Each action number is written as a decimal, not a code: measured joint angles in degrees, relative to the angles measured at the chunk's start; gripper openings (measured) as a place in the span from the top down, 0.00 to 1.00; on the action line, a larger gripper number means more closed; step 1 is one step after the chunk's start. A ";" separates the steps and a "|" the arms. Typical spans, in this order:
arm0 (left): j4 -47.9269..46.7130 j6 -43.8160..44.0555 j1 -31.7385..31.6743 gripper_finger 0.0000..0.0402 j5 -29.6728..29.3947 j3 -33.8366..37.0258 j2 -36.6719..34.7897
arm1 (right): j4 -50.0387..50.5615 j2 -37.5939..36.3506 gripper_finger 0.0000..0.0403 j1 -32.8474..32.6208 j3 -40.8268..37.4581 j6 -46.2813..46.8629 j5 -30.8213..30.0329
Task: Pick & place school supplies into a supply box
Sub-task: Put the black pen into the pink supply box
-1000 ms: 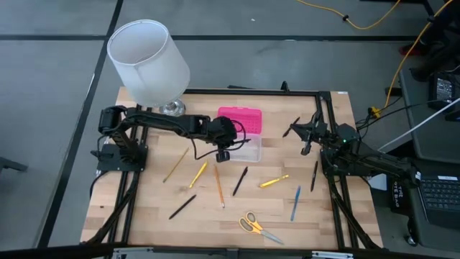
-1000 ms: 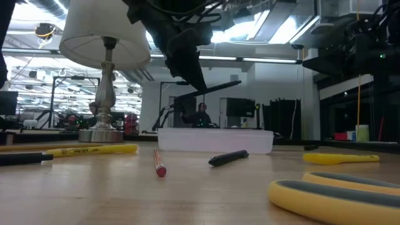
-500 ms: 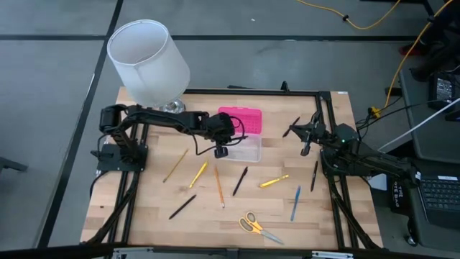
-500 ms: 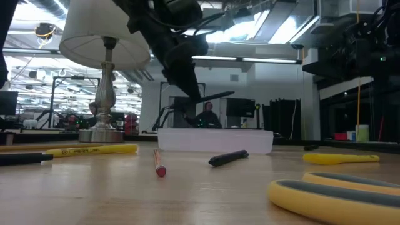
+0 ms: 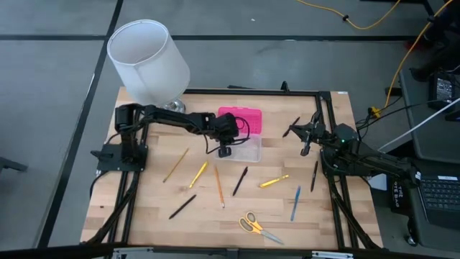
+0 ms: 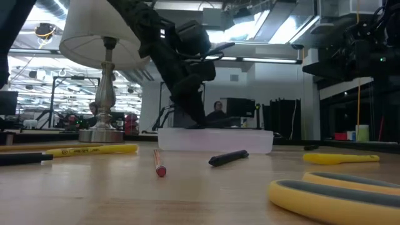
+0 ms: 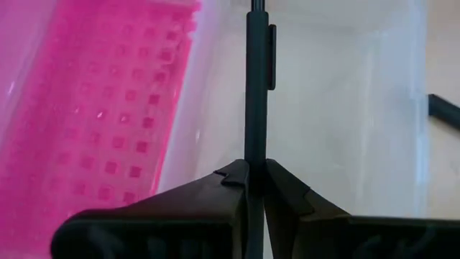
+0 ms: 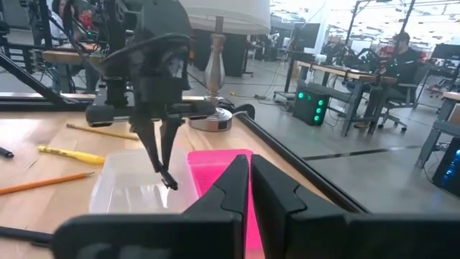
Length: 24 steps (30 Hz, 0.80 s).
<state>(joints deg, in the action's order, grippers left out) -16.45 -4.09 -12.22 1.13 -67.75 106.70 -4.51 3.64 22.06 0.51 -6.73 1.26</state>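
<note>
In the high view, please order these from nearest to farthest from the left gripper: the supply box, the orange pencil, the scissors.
From the left gripper:
1. Supply box: directly under it, table's far middle.
2. Orange pencil: mid-table, toward the near edge.
3. Scissors: by the near edge.

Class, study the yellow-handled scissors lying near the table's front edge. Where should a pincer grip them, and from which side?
Grip the small yellow-handled scissors at the neck, where the handles meet the blades. Come straight down from above, fingers astride the long axis. They lie flat with blades seemingly closed, so that narrow middle probably suits best; the loops are wider.
</note>
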 joint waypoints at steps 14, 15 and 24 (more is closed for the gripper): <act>1.41 -1.40 -0.97 0.97 -0.13 0.00 1.25 | 0.20 0.00 0.94 0.00 -0.01 -0.01 -0.11; 1.78 -1.30 -0.97 0.97 -0.17 0.00 1.46 | 0.20 0.00 0.94 0.00 -0.02 -0.01 -0.11; 4.28 -1.21 -0.97 0.95 0.00 0.00 4.17 | 0.39 0.00 0.94 0.02 -0.01 0.01 -0.13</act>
<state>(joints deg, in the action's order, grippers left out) -12.18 -5.30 -13.19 1.12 -67.75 110.87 -4.12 3.64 22.09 0.51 -6.72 1.13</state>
